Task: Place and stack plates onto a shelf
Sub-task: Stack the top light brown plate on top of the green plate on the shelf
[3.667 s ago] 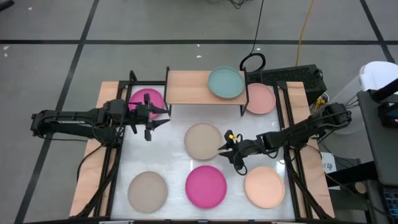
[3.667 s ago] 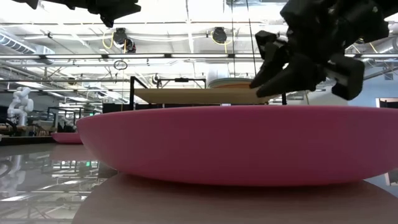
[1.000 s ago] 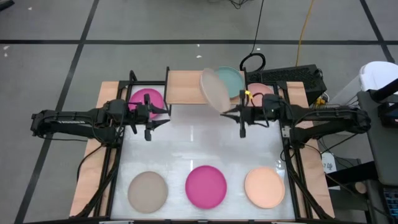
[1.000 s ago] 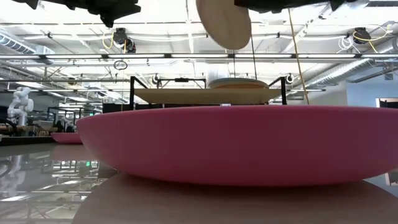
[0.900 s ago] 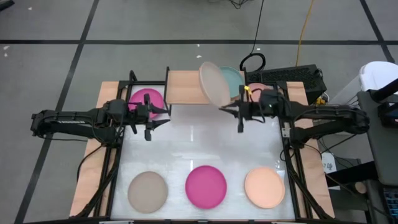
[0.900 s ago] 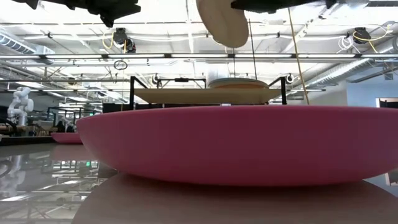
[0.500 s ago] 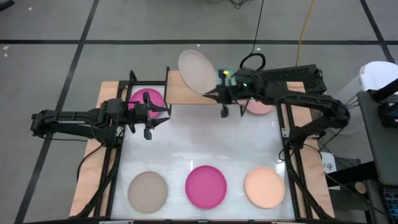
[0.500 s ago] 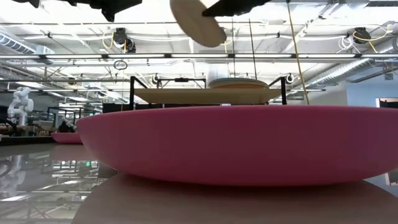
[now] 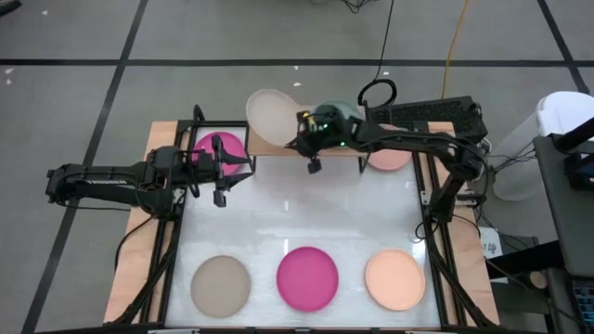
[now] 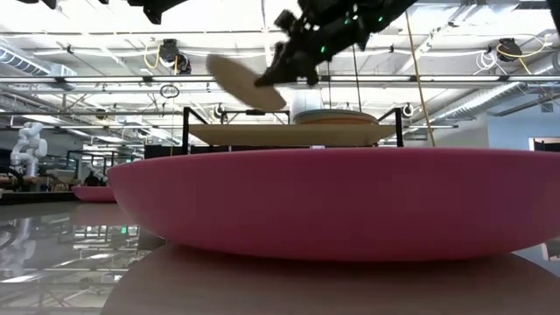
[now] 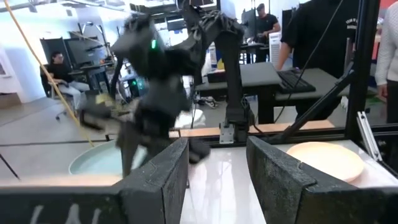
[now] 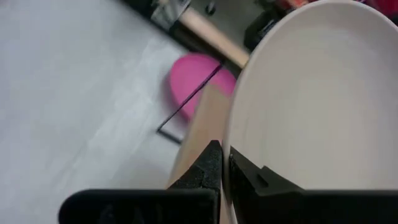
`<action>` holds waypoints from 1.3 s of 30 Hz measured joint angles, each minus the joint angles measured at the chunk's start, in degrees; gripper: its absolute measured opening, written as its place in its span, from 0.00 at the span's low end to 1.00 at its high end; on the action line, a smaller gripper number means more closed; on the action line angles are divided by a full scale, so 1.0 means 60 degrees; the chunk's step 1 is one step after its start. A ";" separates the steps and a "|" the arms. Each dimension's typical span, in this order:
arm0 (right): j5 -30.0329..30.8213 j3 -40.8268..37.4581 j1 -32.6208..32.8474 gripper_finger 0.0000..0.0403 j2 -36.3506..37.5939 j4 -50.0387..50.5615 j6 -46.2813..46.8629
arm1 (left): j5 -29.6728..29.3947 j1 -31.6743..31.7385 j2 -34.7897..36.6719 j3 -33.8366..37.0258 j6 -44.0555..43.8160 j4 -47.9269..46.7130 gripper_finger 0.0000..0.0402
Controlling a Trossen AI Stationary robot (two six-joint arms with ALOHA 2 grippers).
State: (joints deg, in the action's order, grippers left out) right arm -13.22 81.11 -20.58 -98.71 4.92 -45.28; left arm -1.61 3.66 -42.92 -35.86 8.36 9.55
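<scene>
the white table top (image 9: pixel 297 218) sits in a black frame with bare wood strips along its sides. off the table's far right corner lie a black keyboard (image 9: pixel 427 113) and a looped black cable (image 9: pixel 377 92), with a yellow cable (image 9: pixel 453 42) running across the grey floor beyond. past the table's right edge stands a white bin (image 9: pixel 560 121), and people sit and stand at desks in the room beyond the table (image 11: pixel 62 68).

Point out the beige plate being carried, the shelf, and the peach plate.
beige plate (image 9: pixel 269 113), high view, centre of its face.
shelf (image 10: pixel 289 134), low view, front edge of the wooden top.
peach plate (image 9: pixel 394 278), high view, centre.
</scene>
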 joint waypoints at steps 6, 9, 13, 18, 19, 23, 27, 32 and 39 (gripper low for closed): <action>0.1706 -0.0001 0.0197 0.00 -0.0363 0.0070 -0.0719 | 0.0000 0.0000 0.0000 0.0000 0.0019 -0.0178 0.42; 0.1766 -0.0004 0.0190 0.00 0.0102 0.0352 -0.0842 | 0.0000 0.0000 -0.0004 0.0000 0.0020 -0.0283 0.42; 0.1700 0.0003 0.0025 0.00 0.1026 0.1274 -0.0722 | 0.0000 0.0000 -0.0004 0.0000 0.0022 -0.0354 0.42; 0.1839 -0.0001 -0.0202 0.00 0.1781 0.2407 -0.0394 | 0.0000 0.0001 -0.0004 0.0000 0.0053 -0.0345 0.42; 0.2037 -0.0001 -0.0207 0.00 0.1915 0.2703 -0.0427 | 0.0000 0.0002 -0.0004 0.0000 0.0038 -0.0344 0.42; 0.2659 -0.0001 -0.0326 0.00 0.2432 0.4434 -0.0358 | 0.0004 0.0000 -0.0004 0.0000 -0.0174 -0.0376 0.42; 0.2725 -0.0051 -0.0677 0.00 0.2794 0.5830 0.0261 | 0.0001 0.0000 -0.0004 0.0000 -0.0160 -0.0391 0.42; 0.2653 -0.0603 -0.1011 0.00 0.3191 0.6015 0.0463 | 0.0003 0.0000 -0.0004 0.0000 -0.0160 -0.0394 0.42; 0.2654 -0.1450 -0.1397 0.00 0.3231 0.6046 0.0644 | 0.0000 0.0000 -0.0022 0.0000 -0.0163 -0.0406 0.42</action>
State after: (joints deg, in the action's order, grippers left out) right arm 2.71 72.40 -28.96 -79.32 41.20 -41.42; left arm -1.61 3.66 -43.05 -35.86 7.38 7.11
